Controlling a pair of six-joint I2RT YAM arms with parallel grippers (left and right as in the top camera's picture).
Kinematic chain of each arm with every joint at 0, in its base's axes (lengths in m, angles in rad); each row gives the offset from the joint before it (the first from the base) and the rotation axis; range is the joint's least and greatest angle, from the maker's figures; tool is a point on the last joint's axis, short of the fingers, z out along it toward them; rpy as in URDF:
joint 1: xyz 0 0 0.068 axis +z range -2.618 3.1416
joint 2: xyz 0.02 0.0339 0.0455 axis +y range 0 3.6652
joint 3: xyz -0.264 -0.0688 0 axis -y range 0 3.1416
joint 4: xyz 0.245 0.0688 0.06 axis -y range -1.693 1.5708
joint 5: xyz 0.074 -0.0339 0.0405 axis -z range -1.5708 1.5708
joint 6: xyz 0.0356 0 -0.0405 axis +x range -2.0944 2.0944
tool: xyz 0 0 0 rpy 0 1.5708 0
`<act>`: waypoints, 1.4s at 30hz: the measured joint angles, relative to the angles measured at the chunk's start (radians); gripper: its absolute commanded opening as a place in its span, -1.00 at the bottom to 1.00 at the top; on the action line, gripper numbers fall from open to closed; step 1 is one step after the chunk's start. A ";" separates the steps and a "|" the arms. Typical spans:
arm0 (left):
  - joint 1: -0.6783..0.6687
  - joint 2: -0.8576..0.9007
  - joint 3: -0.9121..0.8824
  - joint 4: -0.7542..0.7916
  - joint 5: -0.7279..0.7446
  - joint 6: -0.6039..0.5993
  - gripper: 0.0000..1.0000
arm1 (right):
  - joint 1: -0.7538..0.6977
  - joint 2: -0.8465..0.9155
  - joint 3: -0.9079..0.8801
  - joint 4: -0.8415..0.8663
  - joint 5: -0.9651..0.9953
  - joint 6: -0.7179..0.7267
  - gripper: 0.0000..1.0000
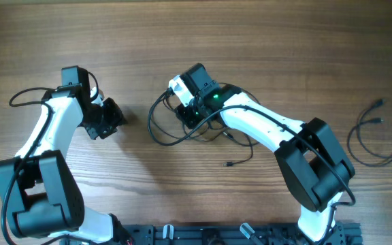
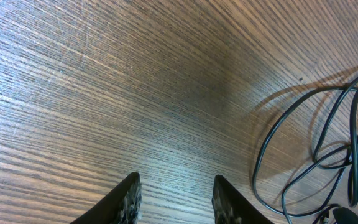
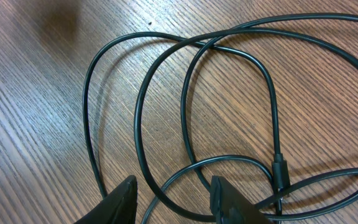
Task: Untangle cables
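A tangle of thin black cables (image 1: 197, 133) lies at the table's middle, one small plug end (image 1: 229, 164) trailing toward the front. My right gripper (image 1: 188, 114) hangs over the tangle's left part. In the right wrist view its jaws (image 3: 174, 186) stand open, with overlapping cable loops (image 3: 137, 112) and a plug barrel (image 3: 281, 171) on the wood under and between them. My left gripper (image 1: 107, 119) is left of the tangle, open (image 2: 176, 186) over bare wood. The cable loops (image 2: 353, 146) lie off to its right.
A separate black cable (image 1: 376, 136) lies loosely looped near the table's right edge. The left arm's own thicker cable (image 1: 22, 97) arcs at the far left. The arm bases (image 1: 182, 235) stand along the front edge.
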 measured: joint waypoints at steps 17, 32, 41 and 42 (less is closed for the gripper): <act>0.000 0.000 0.000 -0.006 0.000 0.000 -0.22 | 0.000 0.000 0.000 0.000 0.000 0.000 -0.19; 0.000 0.000 0.000 -0.006 0.000 0.000 -0.22 | 0.000 0.000 -0.001 0.008 0.000 0.000 -0.19; 0.000 0.000 0.000 -0.007 0.000 0.000 -0.22 | 0.000 0.023 -0.001 0.029 0.000 0.000 -0.19; 0.000 0.000 0.000 -0.007 0.000 0.000 -0.22 | 0.000 0.027 -0.001 0.031 0.000 0.000 -0.19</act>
